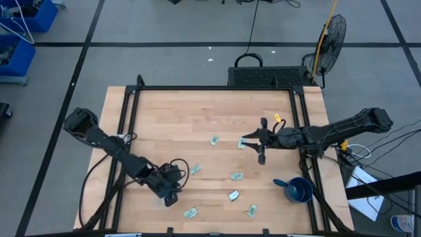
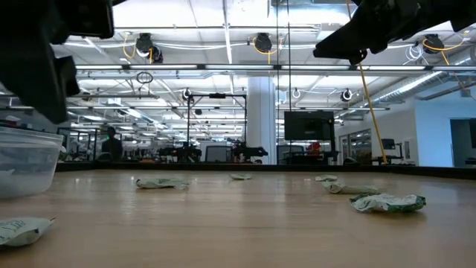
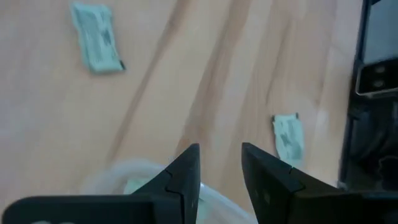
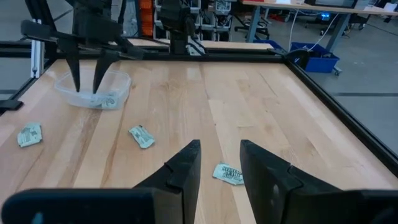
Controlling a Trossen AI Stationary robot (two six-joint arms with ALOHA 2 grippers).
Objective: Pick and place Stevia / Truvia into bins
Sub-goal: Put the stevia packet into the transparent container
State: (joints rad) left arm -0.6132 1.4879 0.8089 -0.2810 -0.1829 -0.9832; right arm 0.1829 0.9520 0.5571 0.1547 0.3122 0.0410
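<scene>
The clear tub [image 4: 119, 79] stands at the table's near left with one pale green sachet [image 4: 107, 100] lying in it. My left gripper [image 4: 87, 87] hangs open just over the tub, fingers slanting down with nothing between them [image 3: 221, 158]; the tub's rim [image 3: 118, 171] shows under them. More sachets lie flat and scattered on the wood [image 1: 214, 140] [image 1: 196, 170] [image 1: 237, 176] [image 1: 233, 195] [image 1: 191, 212] [image 1: 251, 210]. My right gripper [image 1: 247, 141] waits open above the table's right middle, over a sachet [image 4: 227, 173].
A blue mug [image 1: 297, 189] stands near the right front corner. A black frame [image 1: 210, 88] runs along the table's far edge and sides. A black case [image 1: 266, 76] and a fan [image 1: 332, 33] stand beyond the far edge. The sachets lie on bare wood across the middle.
</scene>
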